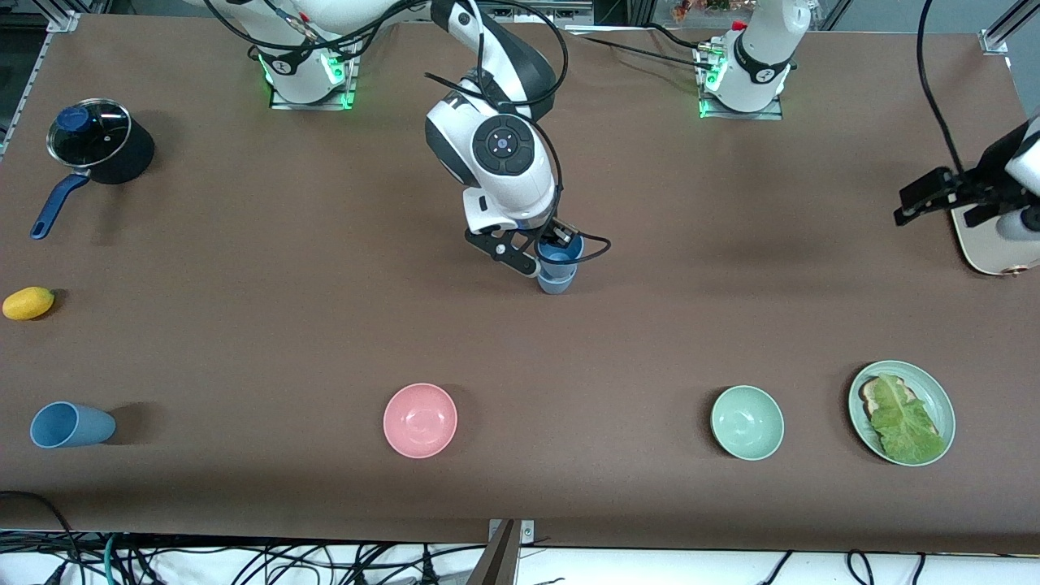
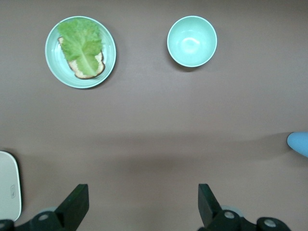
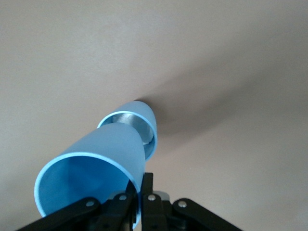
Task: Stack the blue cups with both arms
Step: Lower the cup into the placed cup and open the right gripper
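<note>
Brown table (image 1: 244,341); right end effector (image 1: 559,244) pinches blue cup (image 1: 561,258); left end effector (image 2: 144,202) spread.

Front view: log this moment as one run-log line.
right gripper: shut on held blue cup | above standing blue cup | left gripper: open, moving

the right gripper (image 1: 561,241) and its fingers (image 3: 144,192) cover part of the held blue cup's (image 1: 561,253) rim. the lower blue cup (image 1: 556,282) shows only partly under it. the left gripper (image 1: 922,199) is half cut off at the front view's edge.
</note>
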### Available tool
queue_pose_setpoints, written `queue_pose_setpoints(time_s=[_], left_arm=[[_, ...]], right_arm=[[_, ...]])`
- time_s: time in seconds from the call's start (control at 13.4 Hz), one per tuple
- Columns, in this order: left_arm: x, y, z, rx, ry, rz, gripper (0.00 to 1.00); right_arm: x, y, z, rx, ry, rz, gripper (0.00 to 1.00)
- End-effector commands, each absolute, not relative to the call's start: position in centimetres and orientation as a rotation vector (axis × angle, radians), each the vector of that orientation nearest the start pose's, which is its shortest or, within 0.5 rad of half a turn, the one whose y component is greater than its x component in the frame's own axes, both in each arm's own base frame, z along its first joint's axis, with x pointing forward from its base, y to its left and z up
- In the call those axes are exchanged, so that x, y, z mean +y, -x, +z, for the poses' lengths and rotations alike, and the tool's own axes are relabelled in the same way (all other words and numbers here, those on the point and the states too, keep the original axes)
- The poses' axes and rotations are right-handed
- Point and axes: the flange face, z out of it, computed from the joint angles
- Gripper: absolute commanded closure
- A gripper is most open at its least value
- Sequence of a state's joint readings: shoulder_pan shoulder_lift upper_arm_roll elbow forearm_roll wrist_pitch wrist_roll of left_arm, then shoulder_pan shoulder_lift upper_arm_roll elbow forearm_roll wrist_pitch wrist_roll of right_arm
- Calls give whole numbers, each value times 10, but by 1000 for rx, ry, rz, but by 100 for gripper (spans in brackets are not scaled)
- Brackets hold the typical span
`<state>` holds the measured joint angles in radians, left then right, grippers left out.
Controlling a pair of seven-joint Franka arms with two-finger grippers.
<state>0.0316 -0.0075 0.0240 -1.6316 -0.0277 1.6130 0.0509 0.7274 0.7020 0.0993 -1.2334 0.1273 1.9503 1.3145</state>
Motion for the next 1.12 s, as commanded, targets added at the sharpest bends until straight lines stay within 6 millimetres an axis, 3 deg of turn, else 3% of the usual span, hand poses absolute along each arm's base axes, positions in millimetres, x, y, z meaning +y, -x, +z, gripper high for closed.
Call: queue_pose_setpoints(time_s=[0.0, 0.3, 0.37, 0.45, 0.52, 0.67, 0.82, 1.04], left_arm=[[32, -543, 599, 122, 3154, 51, 0], [37, -543, 601, 116, 3143, 48, 0], [37, -542, 601, 116, 3142, 50, 0], [38, -542, 602, 113, 3142, 50, 0], [37, -541, 602, 113, 3142, 55, 0], [33, -539, 601, 104, 3143, 89, 0], [34, -535, 605, 101, 3142, 84, 0], [36, -532, 609, 99, 3144, 87, 0]], right_arm=[[537, -505, 357, 847, 2911, 250, 100], [537, -504, 356, 858, 2909, 253, 100], [537, -505, 356, 862, 2902, 247, 75], [537, -505, 354, 869, 2900, 247, 27], [537, -505, 354, 857, 2905, 243, 14], [530, -511, 371, 856, 2886, 228, 2], [500, -528, 399, 835, 2875, 208, 1], [417, -552, 432, 671, 2950, 245, 1]])
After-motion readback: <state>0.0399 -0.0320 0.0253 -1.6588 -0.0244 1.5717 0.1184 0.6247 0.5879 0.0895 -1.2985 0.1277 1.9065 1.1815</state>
